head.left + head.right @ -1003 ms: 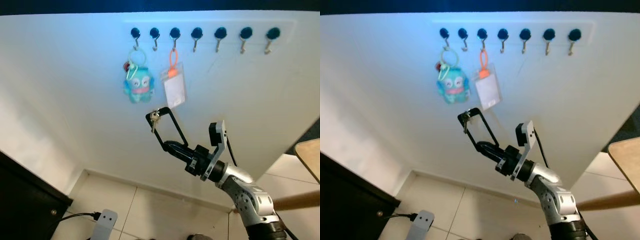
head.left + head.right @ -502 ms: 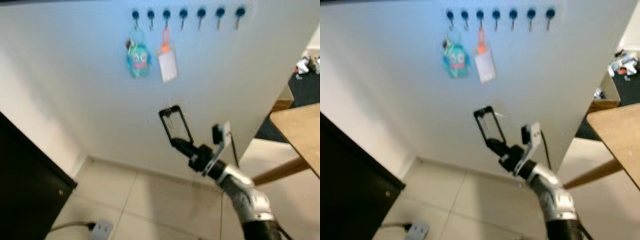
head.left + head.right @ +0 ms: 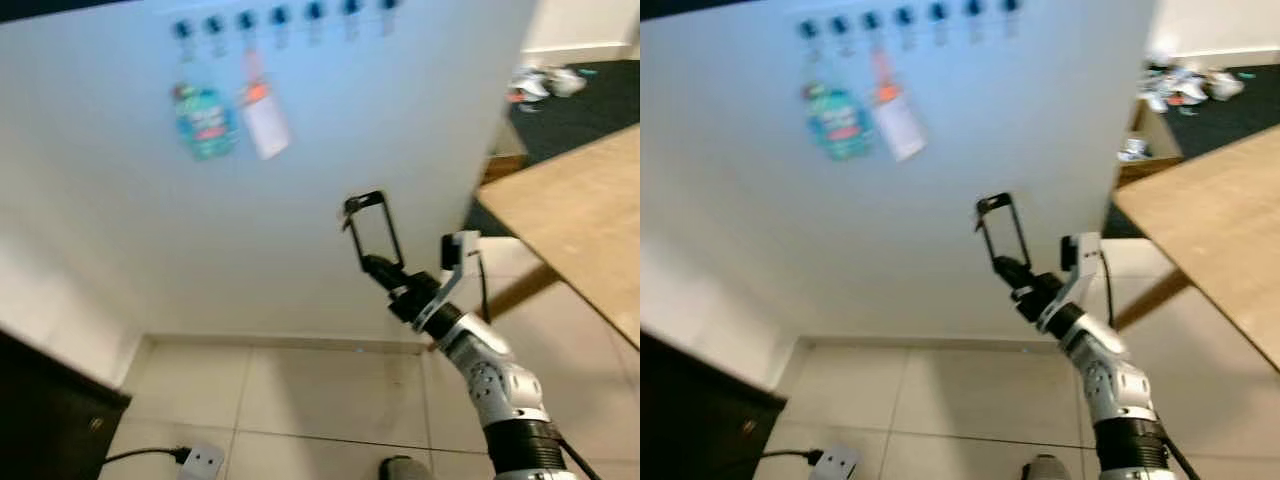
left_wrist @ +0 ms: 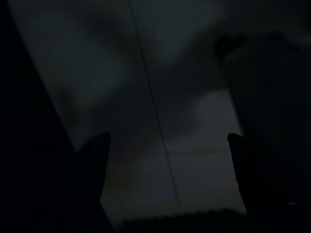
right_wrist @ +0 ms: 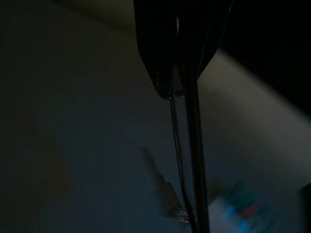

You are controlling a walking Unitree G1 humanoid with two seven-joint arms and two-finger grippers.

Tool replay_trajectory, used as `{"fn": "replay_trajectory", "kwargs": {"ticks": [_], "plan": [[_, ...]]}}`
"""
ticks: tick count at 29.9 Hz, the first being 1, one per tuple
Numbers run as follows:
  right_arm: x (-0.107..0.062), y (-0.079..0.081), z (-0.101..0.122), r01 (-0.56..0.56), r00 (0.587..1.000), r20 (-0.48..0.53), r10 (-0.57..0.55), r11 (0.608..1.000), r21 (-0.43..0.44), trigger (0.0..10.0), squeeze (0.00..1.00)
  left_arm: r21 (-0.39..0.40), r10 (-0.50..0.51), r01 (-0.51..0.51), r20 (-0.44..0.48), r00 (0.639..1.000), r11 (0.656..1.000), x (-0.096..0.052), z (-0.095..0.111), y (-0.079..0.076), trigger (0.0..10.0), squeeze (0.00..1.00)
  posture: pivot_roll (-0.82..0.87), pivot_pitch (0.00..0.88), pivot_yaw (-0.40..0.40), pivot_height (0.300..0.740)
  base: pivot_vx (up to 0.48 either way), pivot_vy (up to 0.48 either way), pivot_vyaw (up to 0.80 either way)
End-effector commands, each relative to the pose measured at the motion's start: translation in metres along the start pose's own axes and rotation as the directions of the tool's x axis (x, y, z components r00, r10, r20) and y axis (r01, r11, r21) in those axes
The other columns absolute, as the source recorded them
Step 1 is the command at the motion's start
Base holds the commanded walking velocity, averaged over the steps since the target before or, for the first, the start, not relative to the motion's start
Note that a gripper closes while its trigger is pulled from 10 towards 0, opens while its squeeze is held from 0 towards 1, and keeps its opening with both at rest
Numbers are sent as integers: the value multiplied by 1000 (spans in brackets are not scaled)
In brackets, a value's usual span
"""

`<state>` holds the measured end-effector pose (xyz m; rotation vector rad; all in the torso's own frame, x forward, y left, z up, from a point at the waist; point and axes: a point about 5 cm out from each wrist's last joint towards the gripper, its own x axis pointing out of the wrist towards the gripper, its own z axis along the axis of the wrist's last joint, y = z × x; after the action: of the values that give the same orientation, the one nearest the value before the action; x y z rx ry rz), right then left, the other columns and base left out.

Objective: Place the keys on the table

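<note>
My right gripper (image 3: 365, 198) is raised in front of the white wall, shut on a long black loop with a small bunch of keys (image 3: 347, 214) at its far end. In the dark right wrist view the keys (image 5: 171, 206) dangle past the closed fingers (image 5: 187, 121). The wooden table (image 3: 585, 215) stands to the right of the gripper, its corner a short way off. In the dark left wrist view my left gripper (image 4: 167, 145) hangs idle with its fingers apart.
A row of hooks (image 3: 280, 15) on the wall carries a teal plush charm (image 3: 205, 120) and a card badge on an orange strap (image 3: 265, 128). A black cabinet (image 3: 45, 420) stands at lower left. A white plug (image 3: 203, 461) lies on the tiled floor. Clutter (image 3: 545, 82) lies beyond the table.
The camera has swung right: the hooks and charm have slid left and more of the table shows. My right gripper still holds the keys, now nearer the table.
</note>
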<state>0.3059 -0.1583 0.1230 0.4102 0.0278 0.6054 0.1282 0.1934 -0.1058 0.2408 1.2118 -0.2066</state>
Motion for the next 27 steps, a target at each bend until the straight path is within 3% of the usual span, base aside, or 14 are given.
{"fn": "replay_trajectory", "kwargs": {"ticks": [1, 16, 27], "plan": [[5, 3, -2, 1, 1000, 10, -1, 1000, 10, 10000, 0, 4, -8, 8, -27, 1000, 1000, -1, -11, -2, 10000, 0, -143, 73, 143, 740, 0, 0, -800], [9, -10, 25, 106, 990, 96, -101, 993, -53, 10000, 0, 0, -13, 13, -25, 1000, 1000, -1, -11, -3, 10000, 0, -147, 70, 138, 740, 0, 0, -800], [2, -35, 43, 271, 954, 154, -257, 960, -76, 10000, 0, -1, -17, 17, -19, 1000, 1000, 0, -10, -4, 10000, 0, -154, 72, 132, 740, 0, 0, -800]]}}
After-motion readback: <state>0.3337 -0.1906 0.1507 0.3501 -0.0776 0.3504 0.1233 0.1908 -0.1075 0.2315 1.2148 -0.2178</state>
